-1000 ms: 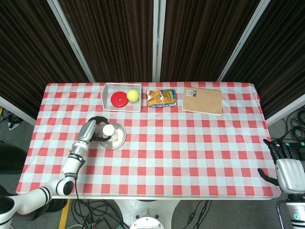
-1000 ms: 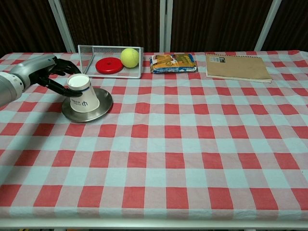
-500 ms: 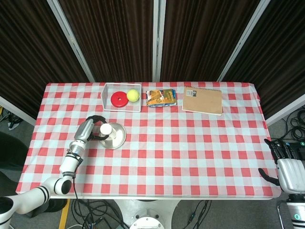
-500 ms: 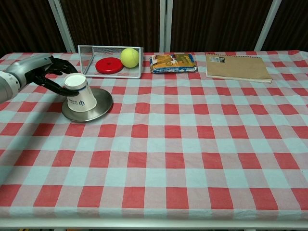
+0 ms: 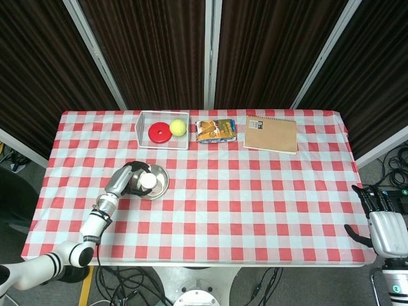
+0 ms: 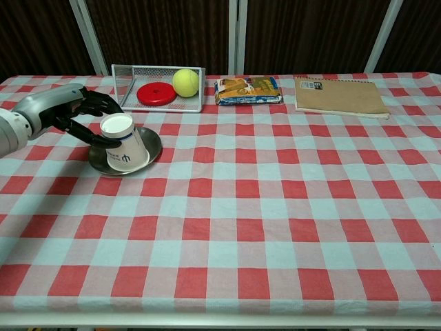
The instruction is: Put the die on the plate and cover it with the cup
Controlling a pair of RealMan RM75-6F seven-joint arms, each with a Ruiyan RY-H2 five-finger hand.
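Note:
A white paper cup (image 6: 129, 145) stands upside down and tilted on the silver plate (image 6: 153, 142) at the left of the table. My left hand (image 6: 72, 110) grips the cup near its upturned base, fingers curled round it. The head view shows the same hand (image 5: 129, 179), cup (image 5: 148, 181) and plate (image 5: 160, 179). No die shows in either view; I cannot tell whether it lies under the cup. My right hand (image 5: 381, 220) hangs off the table's front right corner, fingers apart and holding nothing.
A wire basket (image 6: 131, 71) behind the plate holds a red disc (image 6: 156, 93) and a tennis ball (image 6: 185, 82). A snack packet (image 6: 247, 90) and a brown notebook (image 6: 337, 96) lie along the far edge. Dark curtains stand behind the table.
My left hand has shifted the cup slightly right and nearer on the plate and tilted it further. The right hand has not moved.

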